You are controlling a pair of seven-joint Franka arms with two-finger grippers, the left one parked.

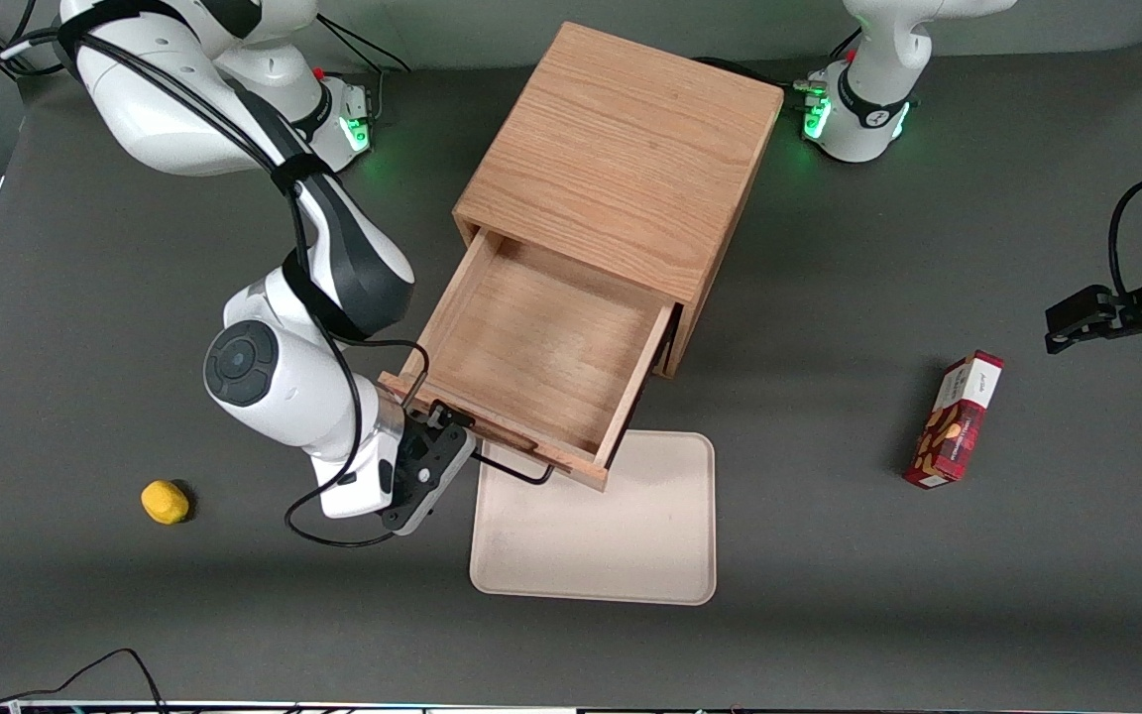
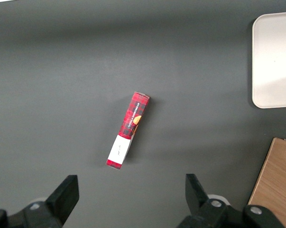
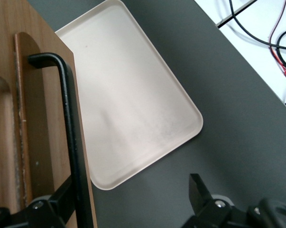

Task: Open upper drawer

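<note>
The upper drawer (image 1: pixel 529 355) of the oak cabinet (image 1: pixel 621 159) stands pulled well out toward the front camera, its bare wooden interior exposed and its front edge overhanging the rim of a cream tray (image 1: pixel 596 535) lying flat on the dark grey surface (image 1: pixel 829 595). The black wire handle (image 1: pixel 516 467) runs along the drawer front; in the right wrist view the handle (image 3: pixel 71 133) is seen as a thin black bar standing off the oak face. The right arm's gripper (image 1: pixel 452 436) sits at the drawer front's end toward the working arm, level with the handle. Its fingers (image 3: pixel 202 194) are spread wide: one lies against the handle bar, the other well apart over the surface, gripping nothing. A small yellow object (image 1: pixel 166 502) rests on the surface toward the working arm's end. A red carton (image 1: pixel 955 420) lies toward the parked arm's end, also visible in the left wrist view (image 2: pixel 127 130).
</note>
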